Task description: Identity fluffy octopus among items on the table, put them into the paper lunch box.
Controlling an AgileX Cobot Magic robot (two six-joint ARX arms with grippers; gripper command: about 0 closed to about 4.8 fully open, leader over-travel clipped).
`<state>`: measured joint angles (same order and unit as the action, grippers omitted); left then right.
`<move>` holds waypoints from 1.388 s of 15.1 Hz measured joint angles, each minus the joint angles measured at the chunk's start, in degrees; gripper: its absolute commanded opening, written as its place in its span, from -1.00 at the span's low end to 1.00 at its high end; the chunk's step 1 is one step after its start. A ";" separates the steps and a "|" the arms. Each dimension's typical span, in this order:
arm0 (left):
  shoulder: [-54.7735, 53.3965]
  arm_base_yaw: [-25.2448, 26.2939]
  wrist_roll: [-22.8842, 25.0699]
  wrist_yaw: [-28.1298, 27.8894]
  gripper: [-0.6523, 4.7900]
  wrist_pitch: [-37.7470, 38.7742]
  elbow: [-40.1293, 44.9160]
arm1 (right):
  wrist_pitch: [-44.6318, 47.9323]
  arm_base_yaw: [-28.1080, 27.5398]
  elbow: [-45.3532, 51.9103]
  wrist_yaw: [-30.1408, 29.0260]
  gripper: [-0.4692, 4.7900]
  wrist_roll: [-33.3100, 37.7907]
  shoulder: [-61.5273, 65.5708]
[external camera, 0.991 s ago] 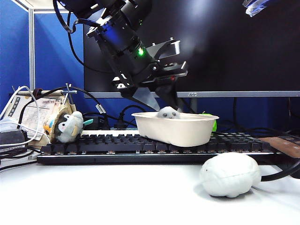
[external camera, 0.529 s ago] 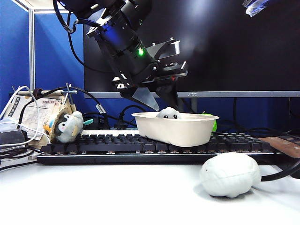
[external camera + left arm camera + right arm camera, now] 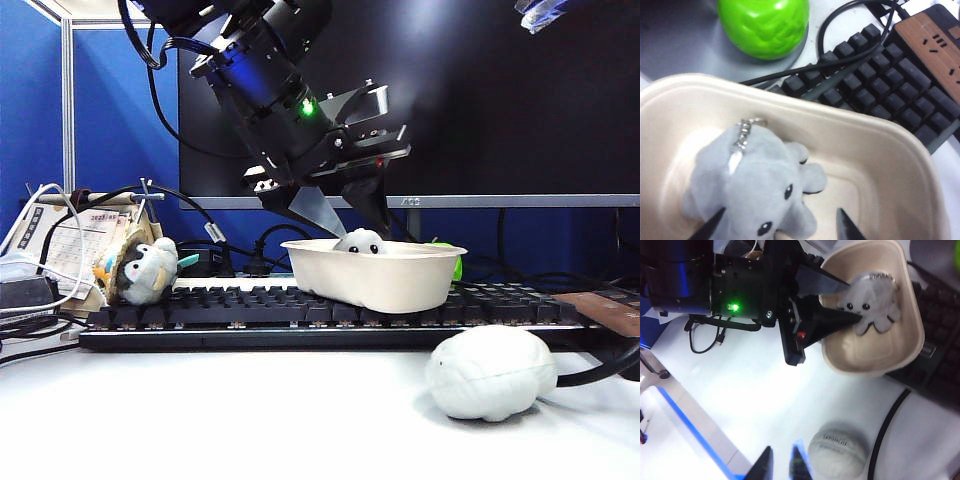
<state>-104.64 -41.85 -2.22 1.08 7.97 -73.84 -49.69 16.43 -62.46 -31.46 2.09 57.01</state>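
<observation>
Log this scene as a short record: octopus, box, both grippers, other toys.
octopus: white plush, lying inside the box
box: paper lunch box, resting on the keyboard
left gripper: open, over the box, fingers either side of the octopus, not gripping
right gripper: raised above the table, holding nothing
other toys: white lump on table; grey-white plush behind keyboard

The fluffy octopus (image 3: 871, 304) lay in the paper lunch box (image 3: 375, 276), which sat on a keyboard (image 3: 200, 310); the left hand (image 3: 345, 215) hung above, the right hand (image 3: 780, 465) well apart.
</observation>
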 measured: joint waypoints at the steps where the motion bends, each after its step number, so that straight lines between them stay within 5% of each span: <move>1: 0.02 0.00 -0.02 -0.02 0.26 0.09 0.00 | 0.76 0.00 0.00 0.00 -0.62 -0.42 0.00; 15: 8.20 0.00 -0.02 -0.02 0.26 6.27 -0.81 | 5.64 -0.02 3.98 0.24 -0.62 -2.51 0.00; 21: 20.44 -2.08 -1.22 -0.02 0.26 20.33 -0.85 | 7.23 -0.02 3.98 0.24 -0.62 -2.51 0.00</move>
<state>-84.20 -43.92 -3.44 1.06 28.29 -74.70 -42.46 16.40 -58.48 -31.22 -0.43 57.01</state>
